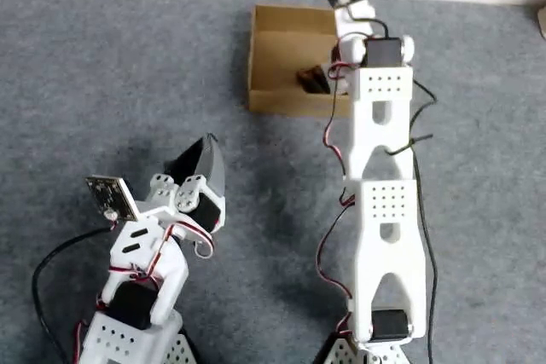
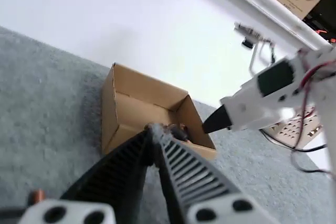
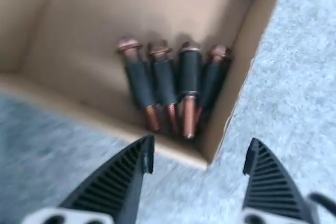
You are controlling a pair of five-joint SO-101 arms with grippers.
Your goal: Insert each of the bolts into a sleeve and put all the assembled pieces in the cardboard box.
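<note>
Your right fingers [image 3: 131,177] stand spread with nothing between them, above the near wall of the cardboard box [image 3: 63,19]. Four sleeved bolts [image 3: 168,82] lie side by side on the box floor against one wall, just beyond those fingers. Seen from above, the right arm [image 1: 384,202] covers one end of the box. Your left fingers [image 2: 184,171] are pressed together, empty, well apart from it over the grey worktop [image 1: 102,66].

Four copper-coloured metal bolts [image 3: 188,114], each seated in a black cylindrical sleeve [image 3: 190,72], lying side by side and touching, in one corner of an open brown cardboard box [image 3: 73,30]
</note>
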